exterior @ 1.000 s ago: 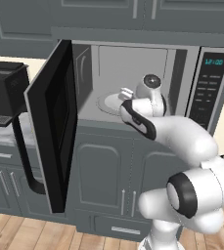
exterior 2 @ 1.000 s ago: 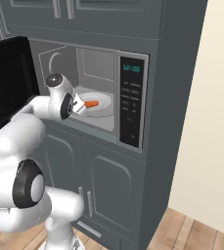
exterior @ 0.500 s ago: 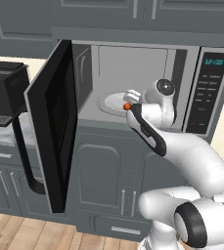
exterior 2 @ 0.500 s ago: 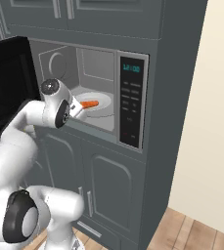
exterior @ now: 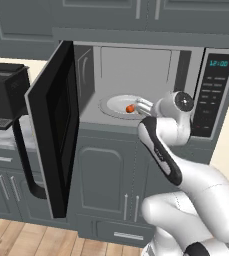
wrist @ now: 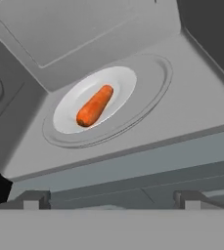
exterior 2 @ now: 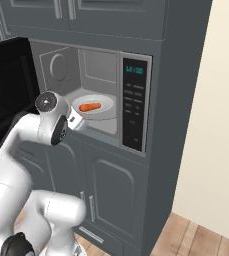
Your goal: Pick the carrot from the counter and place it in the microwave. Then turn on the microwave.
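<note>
Inside the microwave (exterior 2: 134, 100), the carrot (wrist: 94, 106) lay on the round white plate (wrist: 118, 78) at the middle of the cavity floor, set down so the door (exterior: 53, 145) could swing shut. The gripper (wrist: 111, 199) hung just outside the opening, jaws spread wide and empty, facing the carrot with the arm bent below.

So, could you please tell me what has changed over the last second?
The hand has drawn back out of the microwave, away from the carrot, with its jaws open and empty. The carrot stayed lying on the turntable plate and the door stayed wide open.
</note>
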